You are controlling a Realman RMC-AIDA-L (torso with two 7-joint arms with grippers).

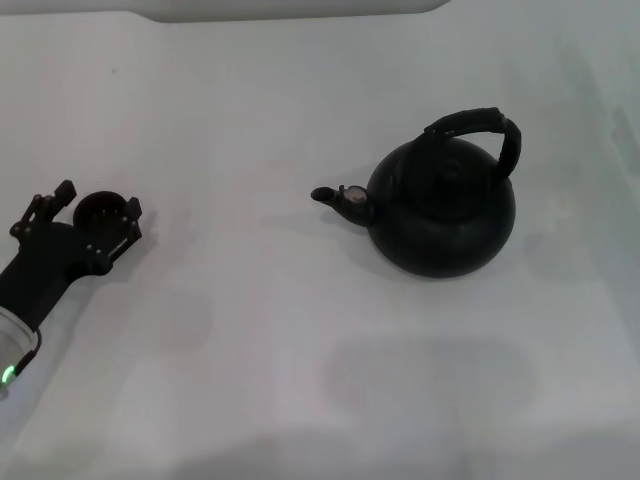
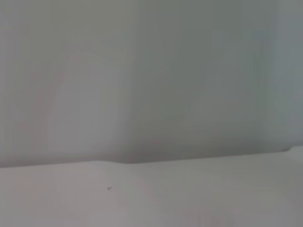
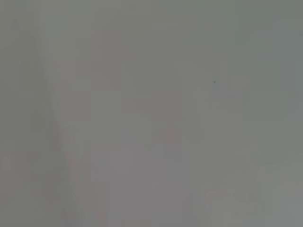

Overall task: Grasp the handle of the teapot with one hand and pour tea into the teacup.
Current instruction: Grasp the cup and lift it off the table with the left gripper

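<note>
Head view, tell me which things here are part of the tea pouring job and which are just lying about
Part of the job:
- teapot, standing upright on the right
- handle, arched over its top
- teacup, between the fingers of the left gripper on the left

Just lying about:
- nothing else besides the white table; the right arm is out of view

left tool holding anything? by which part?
The left tool brackets the teacup at its sides; contact can't be told. Teapot and handle stand free; right tool unseen.
</note>
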